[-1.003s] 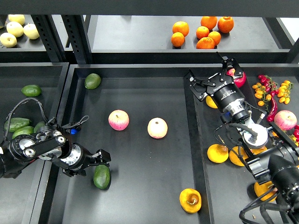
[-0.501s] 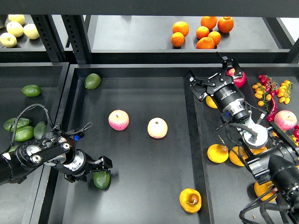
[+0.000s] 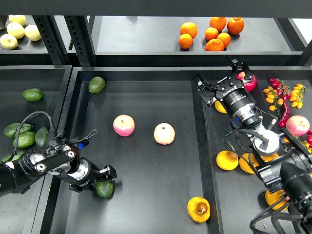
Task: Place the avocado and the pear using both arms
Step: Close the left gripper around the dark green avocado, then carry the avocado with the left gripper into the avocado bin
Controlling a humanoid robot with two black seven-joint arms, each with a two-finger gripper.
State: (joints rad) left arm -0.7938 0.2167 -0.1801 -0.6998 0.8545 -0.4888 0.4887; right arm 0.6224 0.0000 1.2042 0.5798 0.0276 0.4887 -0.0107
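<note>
Pear (image 3: 198, 209) lies loose on the dark worktop (image 3: 146, 102), front right of centre, hollow patch up. Avocado (image 3: 104, 189) at front left, clamped in left tool (image 3: 108, 177). Two pink-yellow apples (image 3: 124, 125) mid-tray. Right tool (image 3: 225, 77) hovers far right, fingers spread wide, empty. Oranges (image 3: 210, 32) on back shelf.

The work surface (image 3: 146, 204) is a matte black tray area, split into three compartments by raised black dividers (image 3: 202, 146). Behind it, a grey shelf (image 3: 141, 34) runs the full width, carried by black perforated uprights (image 3: 80, 34). A dark beam (image 3: 156, 7) crosses the top. Lighting is even and overhead, producing soft glare on the black panels.
</note>
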